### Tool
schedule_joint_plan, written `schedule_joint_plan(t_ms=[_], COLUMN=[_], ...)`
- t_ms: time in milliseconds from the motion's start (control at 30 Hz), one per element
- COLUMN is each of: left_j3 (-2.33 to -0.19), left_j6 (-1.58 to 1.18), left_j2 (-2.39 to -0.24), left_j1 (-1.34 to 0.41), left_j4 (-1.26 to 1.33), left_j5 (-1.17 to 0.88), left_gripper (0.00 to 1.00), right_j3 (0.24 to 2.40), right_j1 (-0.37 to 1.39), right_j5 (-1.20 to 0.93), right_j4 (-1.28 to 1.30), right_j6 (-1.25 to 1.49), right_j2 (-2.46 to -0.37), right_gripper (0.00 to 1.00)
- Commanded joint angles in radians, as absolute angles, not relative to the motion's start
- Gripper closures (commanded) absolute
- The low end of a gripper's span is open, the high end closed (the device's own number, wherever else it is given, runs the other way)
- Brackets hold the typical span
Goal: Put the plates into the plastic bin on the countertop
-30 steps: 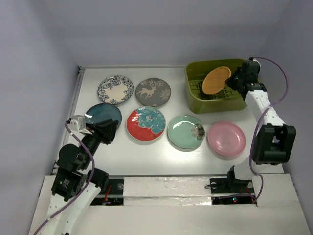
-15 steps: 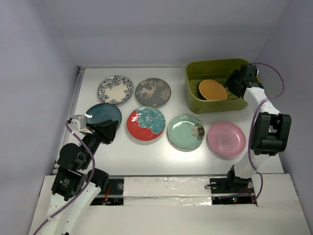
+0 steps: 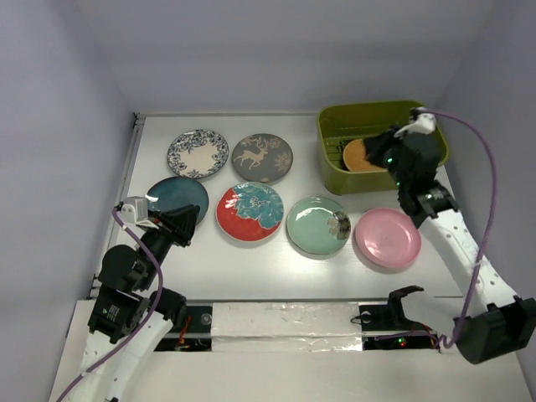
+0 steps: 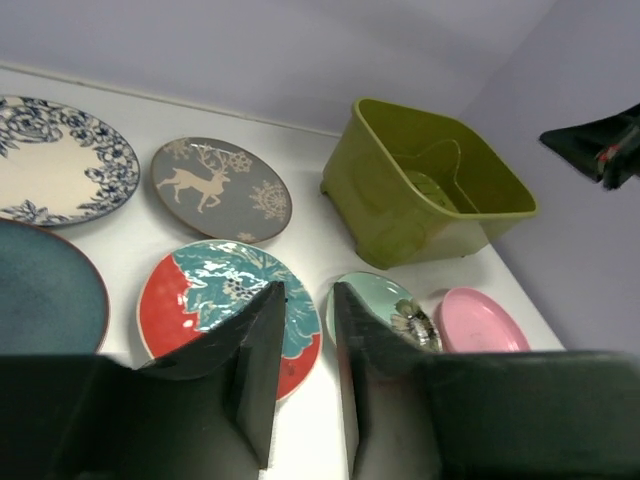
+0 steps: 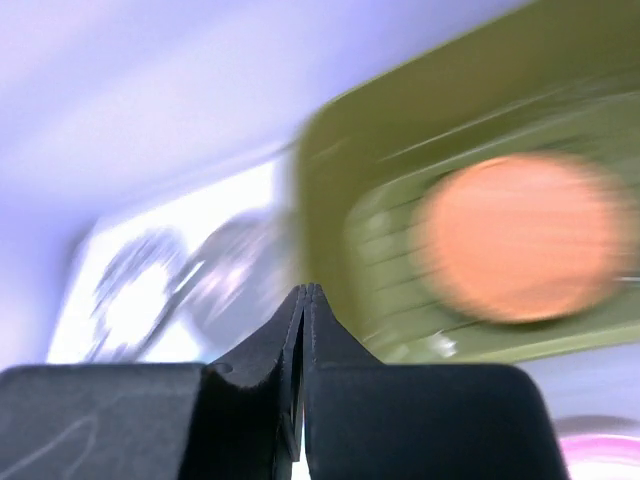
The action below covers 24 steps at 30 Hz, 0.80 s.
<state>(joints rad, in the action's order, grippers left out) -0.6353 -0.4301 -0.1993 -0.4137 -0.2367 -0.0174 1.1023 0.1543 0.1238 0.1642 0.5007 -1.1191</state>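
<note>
Plates first: where do they lie?

One, the orange plate (image 3: 358,156), lies flat on the ribbed floor of the bin (image 3: 335,115). The other six lie out on the counter (image 3: 209,268), none touching the bin.

How are those six set out?

In two rows. At the back the floral plate (image 3: 198,153) is on the left and the deer plate (image 3: 262,157) just beside it. In front, from left to right, are the teal plate (image 3: 177,196), the red plate (image 3: 249,212), the mint plate (image 3: 318,226) and the pink plate (image 3: 388,237).

And the bin?

It stands in the counter's far right corner, close to the lilac walls (image 3: 276,59).

What of the right pincer (image 5: 304,292)?

Its fingers are pressed together with nothing between them. It hangs over the bin's near right part, and from above it hides an edge of the orange plate. Its own camera is badly blurred, yet the orange disc in the green tub is plain.

And the left pincer (image 4: 307,300)?

A narrow gap parts its fingers and it grips nothing. It is high at the near left, beside the teal plate, pointing across the red one.
</note>
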Motion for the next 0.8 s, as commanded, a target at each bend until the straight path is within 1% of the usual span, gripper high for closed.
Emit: schedule_joint_plan(t_ms=[0,33,100,167,200,233,300,333,367,400,467,533,667,767], left_j3=[-0.653,-0.655,-0.655,-0.655,-0.657,-0.655,-0.655,-0.655,-0.655,-0.655,-0.655,-0.653,-0.653,-0.653], left_j6=[-0.433,-0.431,-0.433,-0.431,-0.431,-0.431,-0.433,-0.433,-0.431,-0.433,-0.433,-0.433,-0.431,-0.431], left_j2=[-0.212,-0.213,-0.215,-0.222,-0.224,-0.225,-0.227,-0.224,-0.224,-0.222,-0.221,-0.219,-0.219,-0.216], left_j1=[-0.42,-0.42,-0.42,-0.42,-0.42,-0.42,-0.42,-0.42,-0.42,-0.42,-0.42,-0.42,-0.42,-0.42], left_j4=[-0.209,-0.21,-0.213,-0.213,-0.213,-0.213,-0.212,-0.213,-0.212,-0.21,-0.209,-0.21,-0.209,-0.207], left_j5=[-0.011,-0.011,-0.009,-0.009,-0.009,-0.011,-0.009,-0.011,-0.011,-0.009,-0.009,-0.011,-0.009,-0.012], left_gripper=[0.86,0.91,0.97,0.98,0.98,0.98,0.96,0.95,0.95,0.94,0.93,0.92,0.92,0.91], right_j3=[0.997,0.982,0.957,0.975,0.986,0.998,1.044,1.064,1.086,1.121,1.153,1.199,1.268,1.308], right_j1=[0.338,0.432,0.498,0.572,0.592,0.607,0.629,0.641,0.641,0.652,0.661,0.661,0.661,0.661], right_j5=[0.068,0.051,-0.024,-0.061,-0.063,-0.066,-0.087,-0.097,-0.107,-0.094,-0.081,-0.075,-0.086,-0.054], right_j4=[0.088,0.074,0.058,0.061,0.072,0.075,0.087,0.098,0.112,0.13,0.144,0.173,0.21,0.218], right_j6=[0.471,0.46,0.437,0.399,0.39,0.381,0.356,0.35,0.344,0.336,0.322,0.318,0.31,0.301], right_j2=[-1.094,-1.095,-1.139,-1.198,-1.26,-1.294,-1.357,-1.42,-1.452,-1.482,-1.563,-1.617,-1.77,-1.828], right_gripper=[1.0,1.0,1.0,1.0,1.0,0.98,0.85,0.76,0.58,0.49,0.4,0.36,0.35,0.34])
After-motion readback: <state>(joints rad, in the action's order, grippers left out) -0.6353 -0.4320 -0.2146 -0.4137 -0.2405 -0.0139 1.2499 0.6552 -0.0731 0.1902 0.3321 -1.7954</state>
